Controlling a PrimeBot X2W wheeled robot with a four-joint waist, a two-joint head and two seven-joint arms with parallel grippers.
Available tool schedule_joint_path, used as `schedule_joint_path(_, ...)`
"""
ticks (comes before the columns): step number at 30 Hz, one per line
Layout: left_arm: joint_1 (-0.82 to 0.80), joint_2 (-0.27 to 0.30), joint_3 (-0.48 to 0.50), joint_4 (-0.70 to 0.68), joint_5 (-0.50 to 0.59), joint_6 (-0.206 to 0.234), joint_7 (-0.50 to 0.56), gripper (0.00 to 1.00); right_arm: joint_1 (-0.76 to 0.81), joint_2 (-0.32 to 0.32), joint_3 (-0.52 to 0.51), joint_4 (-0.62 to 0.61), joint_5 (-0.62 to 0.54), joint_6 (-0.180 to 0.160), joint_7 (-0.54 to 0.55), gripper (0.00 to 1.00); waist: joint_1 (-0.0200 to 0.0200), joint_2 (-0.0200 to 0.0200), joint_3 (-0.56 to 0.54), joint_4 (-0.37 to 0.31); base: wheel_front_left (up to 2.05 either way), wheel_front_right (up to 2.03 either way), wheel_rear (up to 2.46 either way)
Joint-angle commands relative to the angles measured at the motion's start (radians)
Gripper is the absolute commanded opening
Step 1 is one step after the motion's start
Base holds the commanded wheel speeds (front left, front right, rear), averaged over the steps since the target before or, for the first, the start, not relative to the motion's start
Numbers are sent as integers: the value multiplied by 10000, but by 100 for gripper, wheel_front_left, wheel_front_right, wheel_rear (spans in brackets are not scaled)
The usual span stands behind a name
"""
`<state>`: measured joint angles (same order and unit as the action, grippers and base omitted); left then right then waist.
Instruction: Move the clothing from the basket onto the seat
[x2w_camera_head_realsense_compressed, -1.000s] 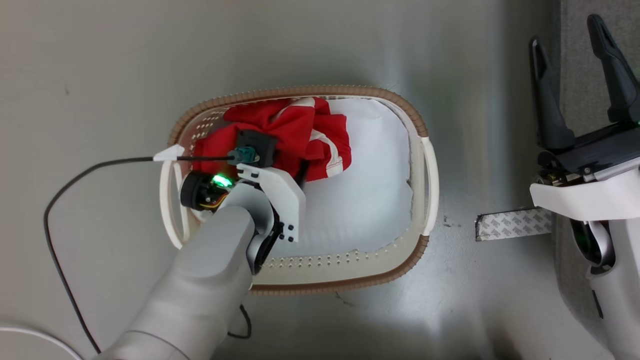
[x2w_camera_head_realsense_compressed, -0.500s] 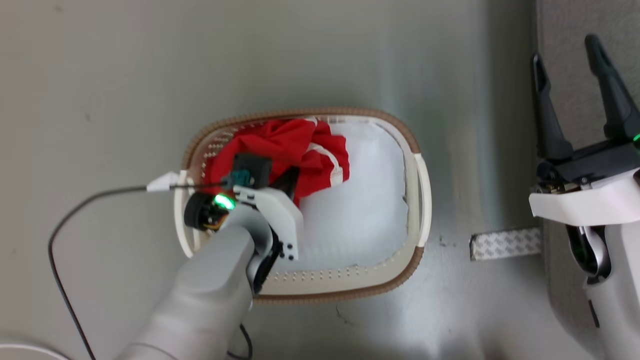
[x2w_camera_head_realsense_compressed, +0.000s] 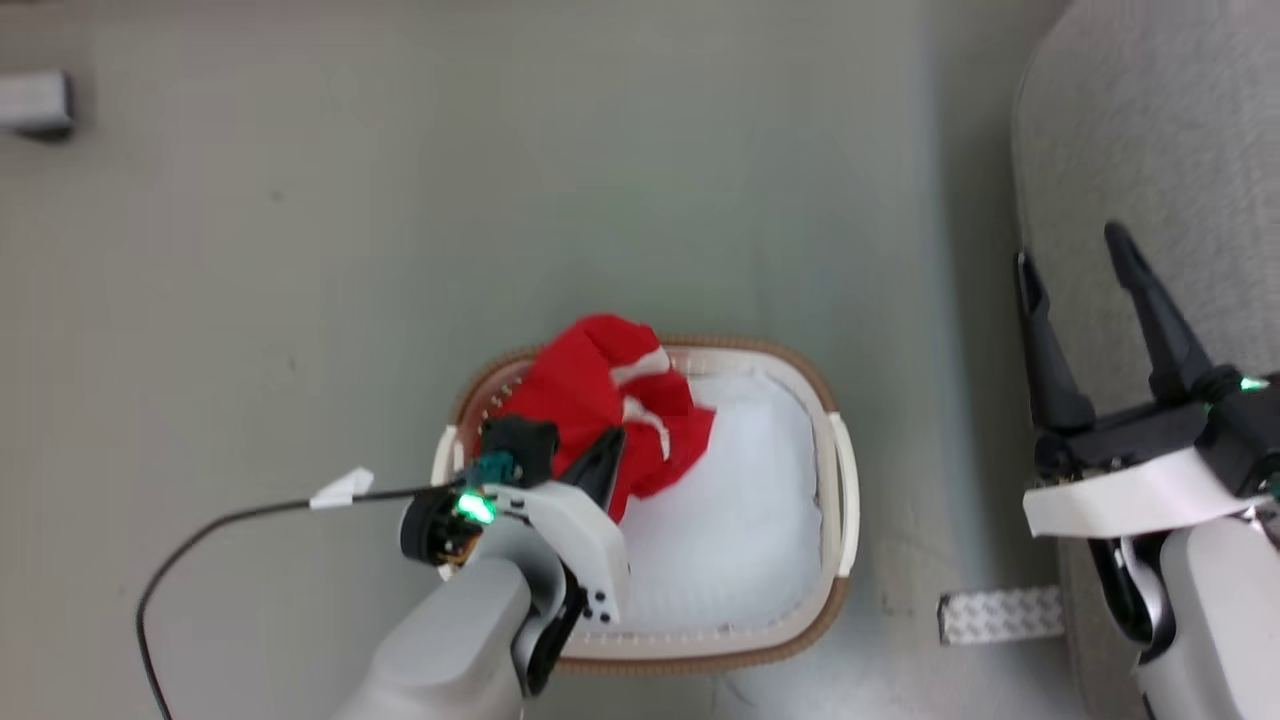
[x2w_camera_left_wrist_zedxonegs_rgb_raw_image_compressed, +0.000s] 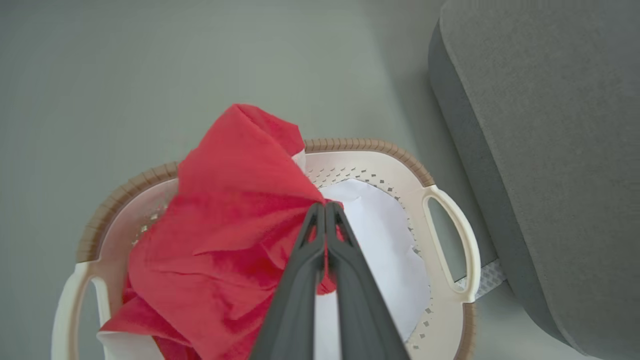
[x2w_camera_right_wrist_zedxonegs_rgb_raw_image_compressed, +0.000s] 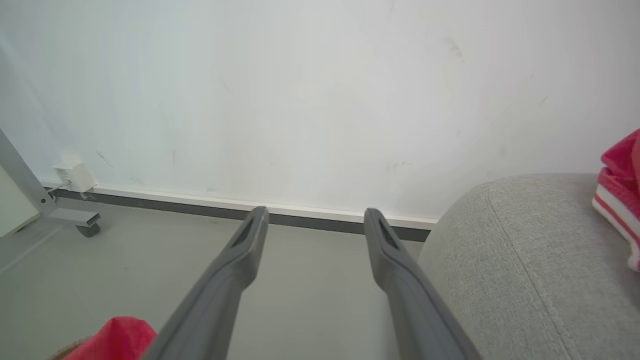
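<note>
Left wrist view: 1 left claw (x2w_camera_left_wrist_zedxonegs_rgb_raw_image_compressed: 325, 206), pinched shut on red clothing (x2w_camera_left_wrist_zedxonegs_rgb_raw_image_compressed: 235, 220) bunched over basket (x2w_camera_left_wrist_zedxonegs_rgb_raw_image_compressed: 365, 146); seat (x2w_camera_left_wrist_zedxonegs_rgb_raw_image_compressed: 550, 125) at 2 o'clock from claw; right claw (x2w_camera_head_realsense_compressed: 1068, 246) nearer seat, spread wide, empty; carry likely heads 2 o'clock.

Red clothing (x2w_camera_head_realsense_compressed: 590, 390) bunched, peaking above far-left rim of basket (x2w_camera_head_realsense_compressed: 838, 500), white-striped folds hanging inside. Basket cream, perforated, brown rim band, on floor (x2w_camera_head_realsense_compressed: 300, 250). Grey woven seat (x2w_camera_head_realsense_compressed: 1150, 140) right of basket, red-white striped garment (x2w_camera_right_wrist_zedxonegs_rgb_raw_image_compressed: 619, 200) lying on it.
</note>
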<state>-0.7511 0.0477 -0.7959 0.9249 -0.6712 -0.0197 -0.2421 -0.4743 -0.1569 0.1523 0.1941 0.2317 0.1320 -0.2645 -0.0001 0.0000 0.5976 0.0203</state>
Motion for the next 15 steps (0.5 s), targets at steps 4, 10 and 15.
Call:
schedule_joint_path(4,665,191,-22,-450,-123,-20,-146,0,662,89,-58,213,44,-26,3,100,1,0,-1517,100,0,0,0)
schedule_joint_path(10,1434,504,40,-1521,-243,69,-154,0,1411,180,-126,421,28,-26,3,100,1,0,-2662,93,0,0,0)
schedule_joint_path(15,2032,934,93,-2783,-339,353,11,0,1951,288,-137,536,5,-26,3,100,1,0,-3491,96,0,0,0)
